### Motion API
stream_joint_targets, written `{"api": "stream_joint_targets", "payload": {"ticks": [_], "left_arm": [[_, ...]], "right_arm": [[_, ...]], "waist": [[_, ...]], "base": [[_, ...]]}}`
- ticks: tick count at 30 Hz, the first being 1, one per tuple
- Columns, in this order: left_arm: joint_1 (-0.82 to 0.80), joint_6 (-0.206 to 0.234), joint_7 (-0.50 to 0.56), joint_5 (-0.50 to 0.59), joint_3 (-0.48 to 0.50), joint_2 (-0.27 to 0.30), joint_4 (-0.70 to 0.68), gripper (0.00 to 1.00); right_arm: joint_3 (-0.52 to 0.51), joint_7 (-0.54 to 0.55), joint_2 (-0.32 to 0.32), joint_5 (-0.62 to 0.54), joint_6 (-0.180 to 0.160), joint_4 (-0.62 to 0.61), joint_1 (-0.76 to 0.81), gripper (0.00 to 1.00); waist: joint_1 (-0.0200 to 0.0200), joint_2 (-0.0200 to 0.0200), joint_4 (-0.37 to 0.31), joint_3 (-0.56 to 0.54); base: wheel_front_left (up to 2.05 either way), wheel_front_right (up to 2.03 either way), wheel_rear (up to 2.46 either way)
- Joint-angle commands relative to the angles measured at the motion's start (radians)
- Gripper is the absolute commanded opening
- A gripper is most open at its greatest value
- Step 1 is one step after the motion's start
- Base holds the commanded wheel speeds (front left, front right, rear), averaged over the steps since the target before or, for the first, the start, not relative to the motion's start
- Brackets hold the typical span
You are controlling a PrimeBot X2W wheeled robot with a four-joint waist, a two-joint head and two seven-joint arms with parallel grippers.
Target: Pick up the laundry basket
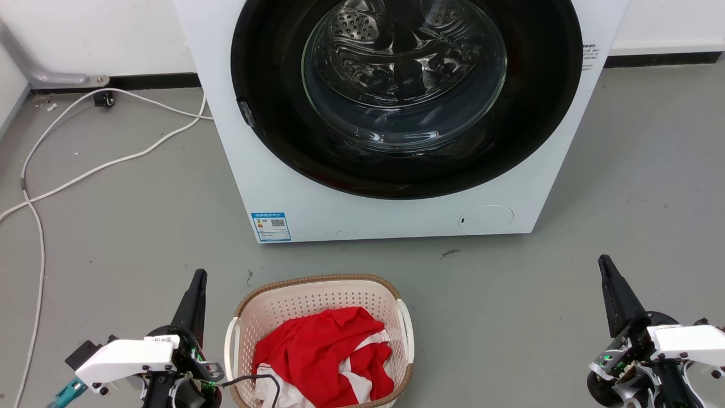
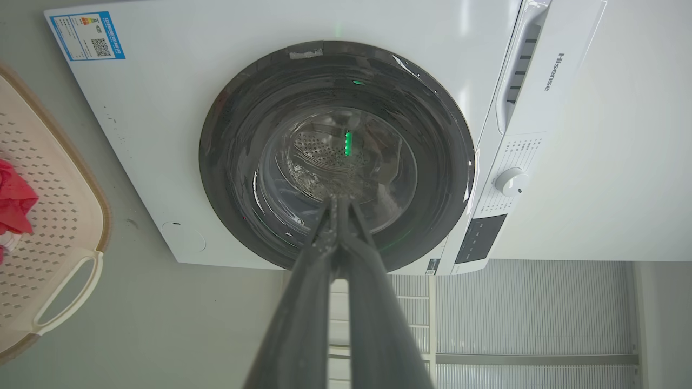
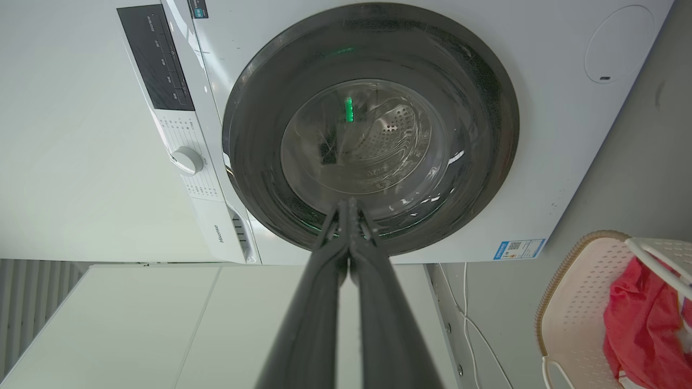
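by washer [image 1: 283, 187]: laundry basket [image 1: 317, 296], handles [image 1: 405, 331] l/r, long axis unclear; l hand [image 1: 199, 277], r hand [image 1: 604, 262] closed.

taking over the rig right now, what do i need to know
Left pincer: shut, empty, just left of the basket.
Right pincer: shut, empty, well off to the basket's right.
Basket: on the floor before the washer, red cloth inside.
Done: nothing grasped yet.
To do: open both pincers, take the side handles, lift.
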Motion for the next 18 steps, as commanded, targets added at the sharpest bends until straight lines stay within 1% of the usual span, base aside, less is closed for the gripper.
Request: {"api": "stream_joint_targets", "payload": {"ticks": [1,18], "left_arm": [[-0.008,-0.004,0.002,-0.001,0.002,0.002,0.001,0.00],[-0.008,-0.004,0.002,-0.001,0.002,0.002,0.001,0.00]], "right_arm": [[-0.001,0.002,0.003,0.002,0.000,0.001,-0.010,0.00],[0.000,0.002,0.003,0.003,0.000,0.001,-0.010,0.00]], "waist": [[0.0000,0.0000,0.000,0.000],[0.0000,0.0000,0.000,0.000]], "base": [[0.00,0.00,0.00],[0.00,0.00,0.00]]}}
